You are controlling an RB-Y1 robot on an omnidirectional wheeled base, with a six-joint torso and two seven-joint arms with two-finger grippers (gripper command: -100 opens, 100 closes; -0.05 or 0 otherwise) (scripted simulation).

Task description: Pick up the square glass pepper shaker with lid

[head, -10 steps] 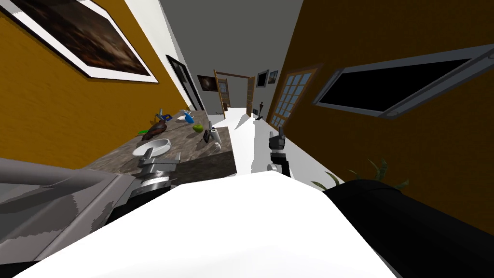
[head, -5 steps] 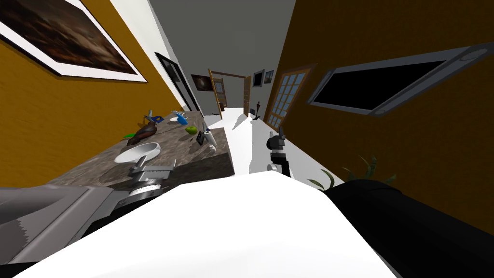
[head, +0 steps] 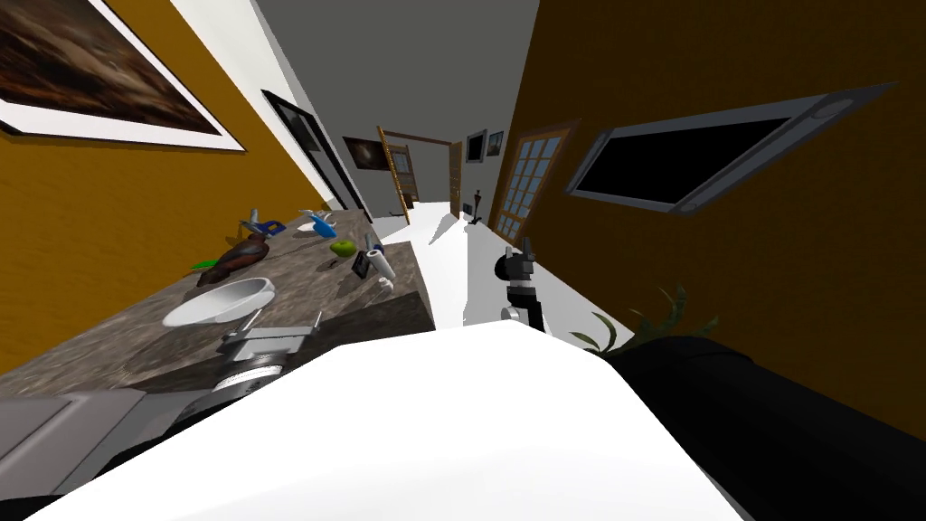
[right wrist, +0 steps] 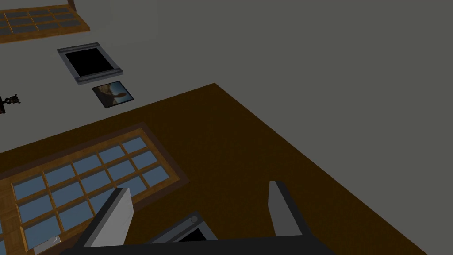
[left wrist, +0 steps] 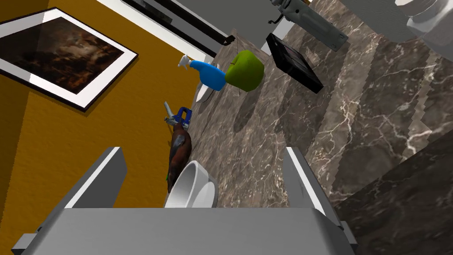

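The left gripper (left wrist: 202,152) is being held with fingers wide apart and empty, low over the marbled surface (left wrist: 376,115), the white bowl (left wrist: 192,190) lying just ahead. The approach is judged to be under way. A reach toward the frame's upper middle is being called for, where a pale grey oblong, taken uncertainly for the pepper shaker (left wrist: 316,26), is being cut off beside the black box (left wrist: 294,62). The right gripper (right wrist: 200,188) is likewise being held wide
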